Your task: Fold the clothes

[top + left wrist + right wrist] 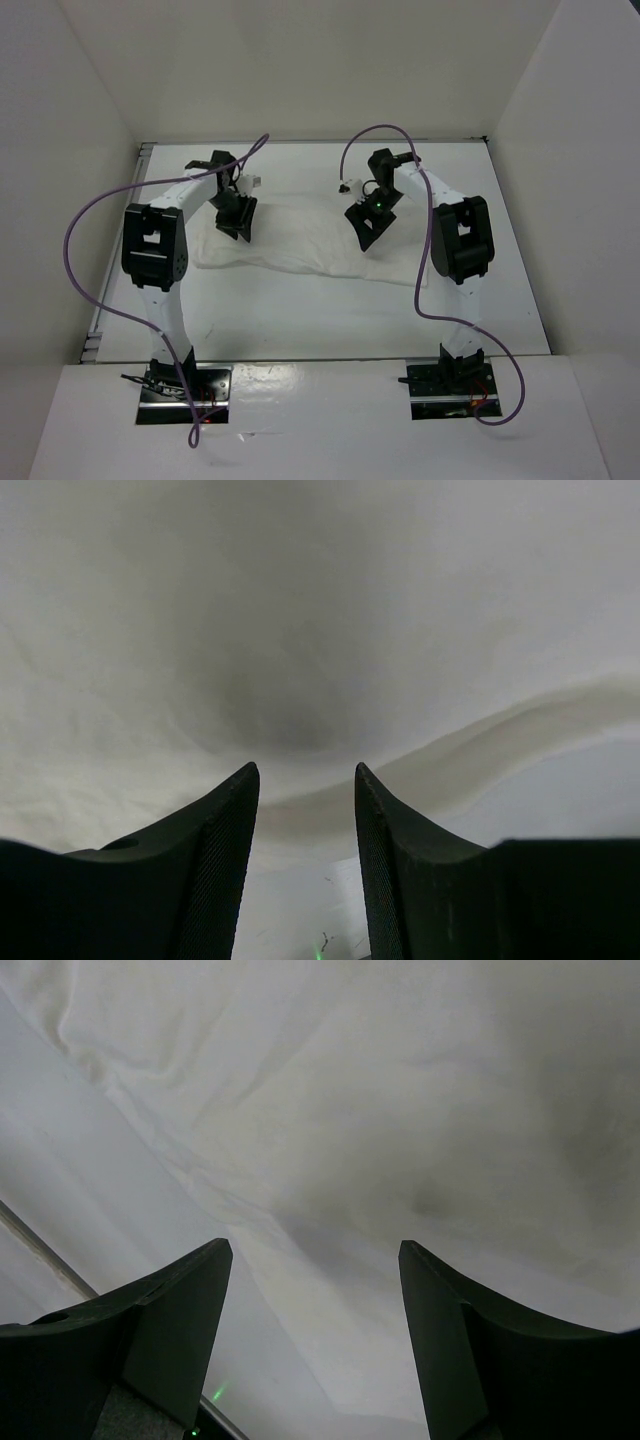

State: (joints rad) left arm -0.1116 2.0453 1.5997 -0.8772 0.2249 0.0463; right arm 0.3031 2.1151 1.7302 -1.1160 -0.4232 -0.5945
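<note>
The clothes are one white garment lying flat as a wide wrinkled band across the middle of the table. My left gripper hangs over the band's left end, my right gripper over its right part. In the left wrist view the left gripper is open, nothing between its fingers, with the clothes just beyond the tips and a rolled cloth edge crossing below them. In the right wrist view the right gripper stands wide open over the clothes, close to their edge.
The white table is boxed in by white walls on the left, right and back. Purple cables loop off both arms. Bare table shows beside the cloth edge, and the cloth lies under the left gripper.
</note>
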